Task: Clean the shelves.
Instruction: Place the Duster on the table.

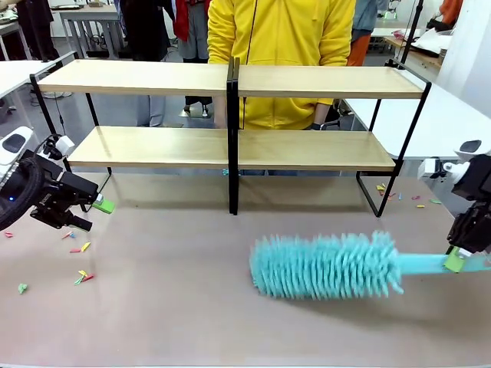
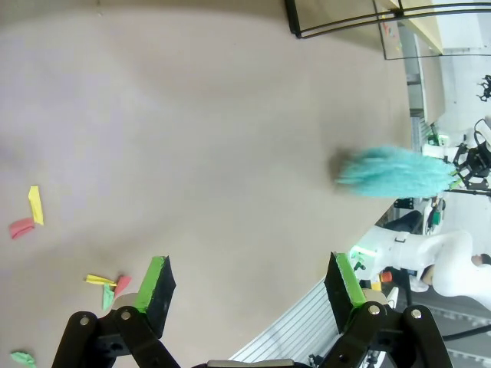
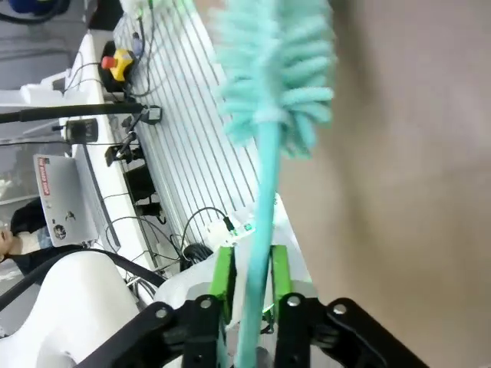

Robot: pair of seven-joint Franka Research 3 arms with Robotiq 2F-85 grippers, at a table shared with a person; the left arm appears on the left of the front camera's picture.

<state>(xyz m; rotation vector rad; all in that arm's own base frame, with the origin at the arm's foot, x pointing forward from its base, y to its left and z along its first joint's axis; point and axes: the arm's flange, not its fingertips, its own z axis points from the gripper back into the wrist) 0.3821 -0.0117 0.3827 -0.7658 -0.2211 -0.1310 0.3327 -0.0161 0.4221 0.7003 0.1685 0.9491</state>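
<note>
The shelves (image 1: 230, 80) stand at the far side of the beige tabletop, two tiers of light-wood boards on a black frame with a centre post; both boards look bare. A teal fluffy duster (image 1: 326, 266) lies low over the tabletop in front, its handle (image 3: 259, 253) between the pads of my right gripper (image 1: 459, 259), which is opening at the right edge. My left gripper (image 1: 88, 211) hovers at the left, open with nothing between its green pads (image 2: 157, 282). The duster (image 2: 395, 172) is far from it.
Small coloured paper scraps (image 1: 80, 249) litter the tabletop at the left and more scraps (image 1: 399, 195) lie by the rack's right foot. A person in a yellow top (image 1: 280, 46) stands behind the shelves. White tables flank both sides.
</note>
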